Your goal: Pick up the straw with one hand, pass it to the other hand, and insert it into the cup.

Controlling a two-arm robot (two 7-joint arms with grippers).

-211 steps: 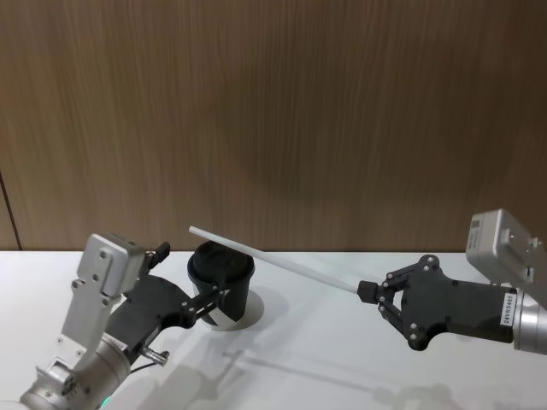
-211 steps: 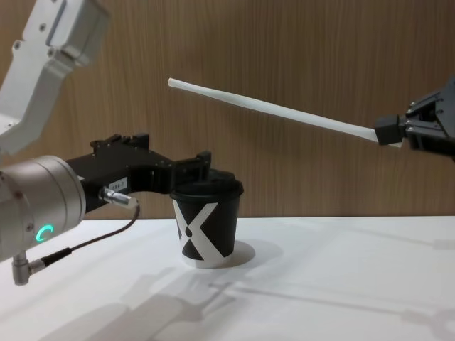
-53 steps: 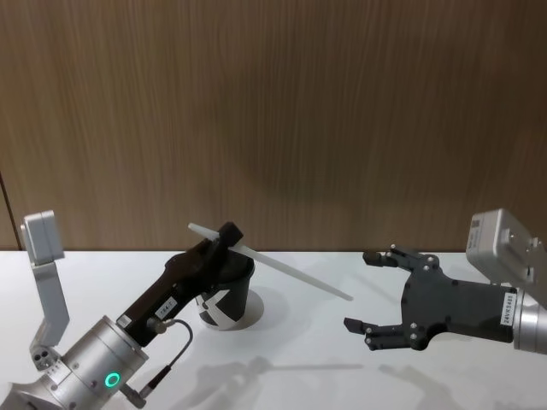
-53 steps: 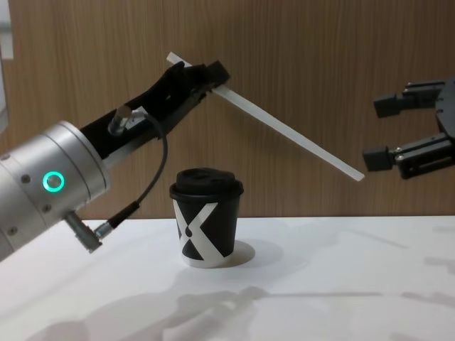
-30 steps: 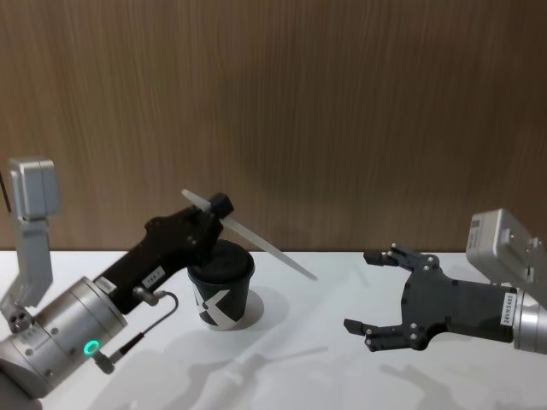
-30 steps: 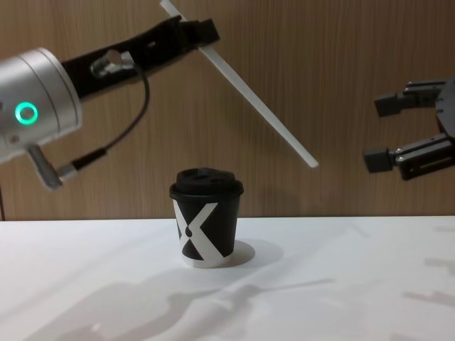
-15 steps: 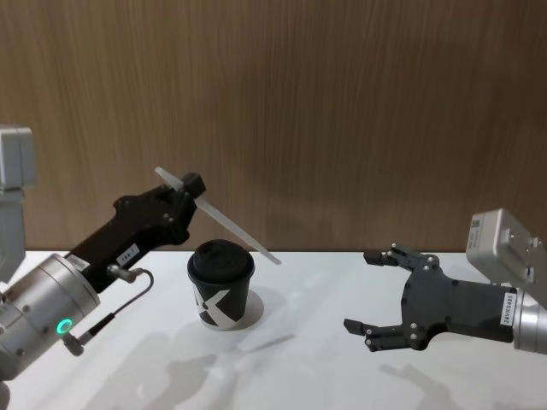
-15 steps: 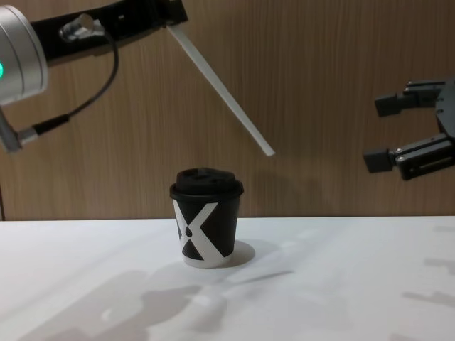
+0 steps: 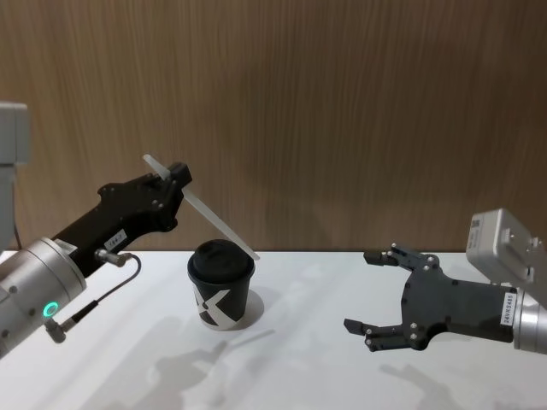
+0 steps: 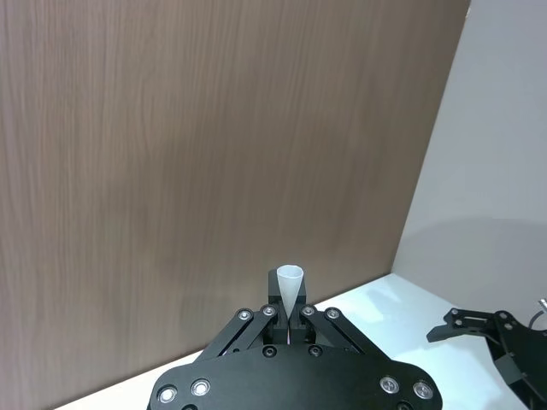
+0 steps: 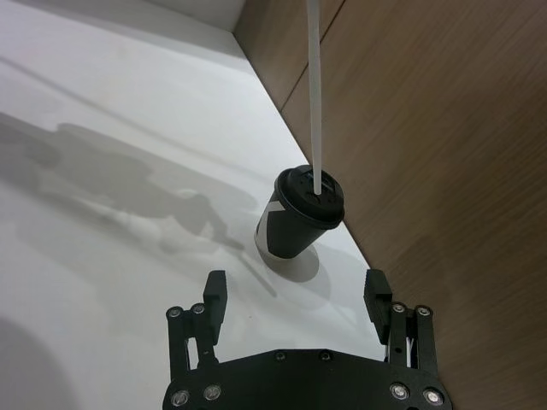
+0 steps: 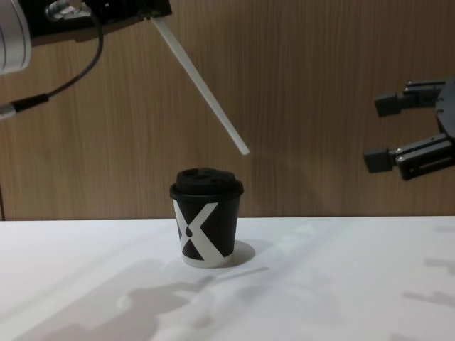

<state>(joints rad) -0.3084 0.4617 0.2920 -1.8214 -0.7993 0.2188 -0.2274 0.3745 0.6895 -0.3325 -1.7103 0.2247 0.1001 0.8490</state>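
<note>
Gripping the white straw (image 9: 209,213) near its upper end, the left hand (image 9: 175,177) is clenched on it, raised above the cup (image 9: 220,286) and off to the cup's left. From that hand the straw slants down towards the cup. Its lower tip hangs in the air a little above the black domed lid, over the lid's right edge, and does not touch it. The cup stands upright on the white worktop (image 9: 299,359), with its white X facing the robot. The right hand (image 9: 363,290) hovers well apart from the cup on the cup's right, above the worktop. Its two fingers are spread wide, grasping nothing, and the gap between them faces the cup. Behind the cup rises a brown wood-grain wall panel (image 9: 342,111).
</note>
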